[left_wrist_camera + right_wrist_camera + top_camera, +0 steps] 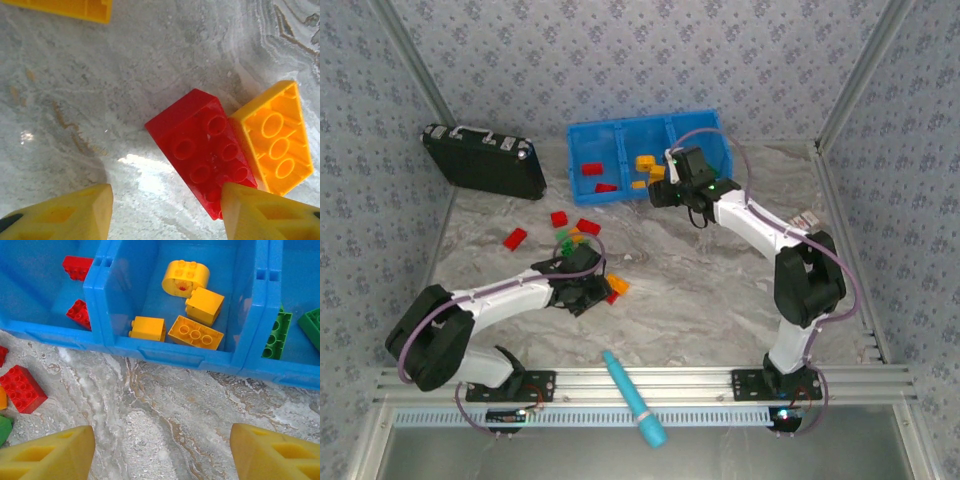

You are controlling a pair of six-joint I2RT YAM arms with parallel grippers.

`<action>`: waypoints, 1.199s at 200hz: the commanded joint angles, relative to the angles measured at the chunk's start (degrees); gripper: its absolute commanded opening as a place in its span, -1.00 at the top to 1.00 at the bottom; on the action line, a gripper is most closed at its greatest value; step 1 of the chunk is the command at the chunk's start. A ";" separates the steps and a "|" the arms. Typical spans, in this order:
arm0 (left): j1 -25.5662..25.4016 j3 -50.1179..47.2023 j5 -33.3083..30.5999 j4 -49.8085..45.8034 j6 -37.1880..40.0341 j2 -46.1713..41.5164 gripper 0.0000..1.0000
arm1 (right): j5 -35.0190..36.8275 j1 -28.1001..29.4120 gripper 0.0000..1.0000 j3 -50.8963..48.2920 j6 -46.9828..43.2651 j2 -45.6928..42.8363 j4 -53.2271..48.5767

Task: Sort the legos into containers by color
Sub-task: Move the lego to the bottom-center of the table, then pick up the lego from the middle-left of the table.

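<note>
Left fingers (pixel 65 212) beside one red lego (pixel 197 147)

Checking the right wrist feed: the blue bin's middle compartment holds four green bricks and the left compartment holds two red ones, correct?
Not quite. The middle compartment holds four orange-yellow bricks, not green ones; the right wrist view shows this plainly. The rest stands: the left compartment holds two red bricks.

no legible text anywhere, no labels, brands or numbers readable on legos (pixel 195 333), blue bin (pixel 170 356), black case (pixel 485 160)
</note>
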 commanded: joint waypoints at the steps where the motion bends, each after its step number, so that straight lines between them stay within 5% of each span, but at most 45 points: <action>1: -0.52 -1.18 -1.73 -10.63 0.71 -4.00 -0.15 | -0.34 -0.64 -0.46 -0.53 -1.25 -1.71 0.00; 46: 0.92 -3.65 -5.03 -23.27 -0.66 -16.91 -0.15 | -0.52 -1.35 -0.46 -0.95 -1.50 -2.11 0.14; 79: 1.15 -2.25 -7.61 -22.53 -2.97 -21.73 -0.17 | -1.29 -1.42 -0.46 -0.42 -1.60 -1.96 0.38; 133: 0.90 1.68 -6.55 -15.37 -4.42 -15.85 -0.51 | -1.74 -1.20 -0.48 0.02 -1.64 -2.23 -0.28; 240: -0.48 5.36 -4.34 -7.20 -7.50 -1.66 -0.61 | -0.41 -1.99 -0.52 -3.31 -2.58 -6.85 -1.25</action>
